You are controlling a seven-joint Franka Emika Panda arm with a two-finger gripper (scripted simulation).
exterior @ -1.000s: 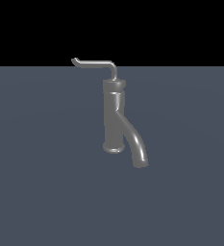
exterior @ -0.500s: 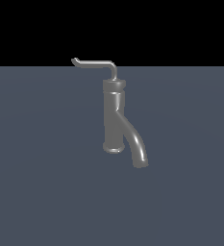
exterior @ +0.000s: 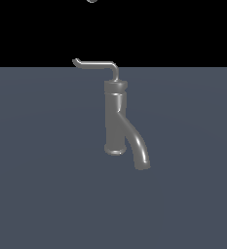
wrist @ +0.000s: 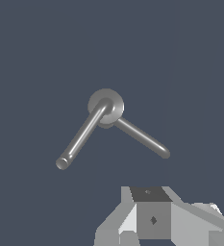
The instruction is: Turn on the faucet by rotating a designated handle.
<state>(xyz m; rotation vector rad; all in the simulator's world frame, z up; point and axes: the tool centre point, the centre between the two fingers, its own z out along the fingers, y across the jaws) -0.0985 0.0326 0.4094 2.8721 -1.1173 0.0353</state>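
Handle [exterior: 96, 64] is a thin grey rod at the top of the faucet [exterior: 116, 116], running level from its bent joint above the collar out toward the exterior view's left, ending in a small upturned hook at the tip. Faucet body stands upright on the flat dark blue-grey floor [exterior: 42, 185], roughly mid-scene, base resting on the floor. Thick curved spout [exterior: 137, 146] branches off the lower body and bends down toward the exterior view's right, its open end just off the body's base. In the wrist view the faucet [wrist: 106, 106] is seen from straight above: round top cap, with two rods spreading from it; the one with the round end is the handle, the other one is the spout [wrist: 80, 137]. Nothing touches the handle. Gripper [wrist: 154, 218] shows only as a grey blocky housing at the edge of the wrist view, well apart from the faucet; fingertips are out of frame, so cannot tell if the claw is spread or pressed together. In the exterior view only a tiny grey sliver [exterior: 91, 1] at the top edge, above the faucet, too small to identify.
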